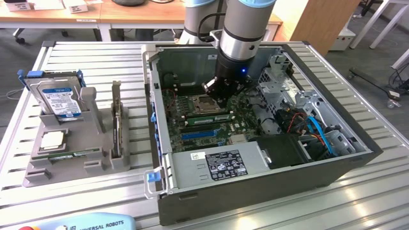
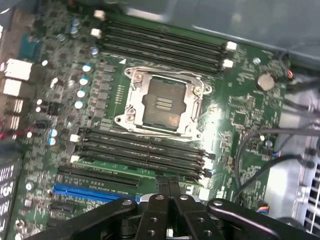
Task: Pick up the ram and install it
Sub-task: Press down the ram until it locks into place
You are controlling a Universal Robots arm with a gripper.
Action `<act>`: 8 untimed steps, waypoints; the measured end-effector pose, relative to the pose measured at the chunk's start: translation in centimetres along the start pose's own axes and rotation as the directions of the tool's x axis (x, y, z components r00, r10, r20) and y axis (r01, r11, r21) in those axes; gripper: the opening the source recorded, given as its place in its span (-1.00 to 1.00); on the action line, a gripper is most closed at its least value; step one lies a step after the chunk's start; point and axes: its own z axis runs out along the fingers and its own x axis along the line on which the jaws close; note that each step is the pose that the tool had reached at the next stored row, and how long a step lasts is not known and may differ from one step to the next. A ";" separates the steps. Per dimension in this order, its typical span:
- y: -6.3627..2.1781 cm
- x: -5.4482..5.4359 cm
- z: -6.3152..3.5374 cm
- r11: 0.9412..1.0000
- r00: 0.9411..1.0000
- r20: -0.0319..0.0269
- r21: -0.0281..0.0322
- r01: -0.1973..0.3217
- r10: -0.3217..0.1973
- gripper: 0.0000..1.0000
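Inside the open computer case (image 1: 167, 167), a green ram (image 1: 208, 116) is lying seated just below the gripper (image 2: 169, 192), whose fingers are seemingly pressed together, gripping nothing.

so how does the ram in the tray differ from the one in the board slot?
The tray ram lies in the grey holder outside the case; the slotted ram sits on edge in a motherboard slot beside the CPU socket.
The tray ram has a CPU near it; the gripper is right over the slotted ram.
Both are long, narrow green sticks.
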 end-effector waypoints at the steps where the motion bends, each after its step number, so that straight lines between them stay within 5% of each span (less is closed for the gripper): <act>1: 0.00 0.0 0.01 1.000 1.000 0.001 0.001 -0.018 0.018 -0.80; 5: 0.00 0.0 0.02 0.999 0.999 0.003 0.003 -0.052 0.052 -0.80; 8: -0.01 -0.1 0.00 0.998 0.998 -0.009 0.002 -0.056 0.056 -0.80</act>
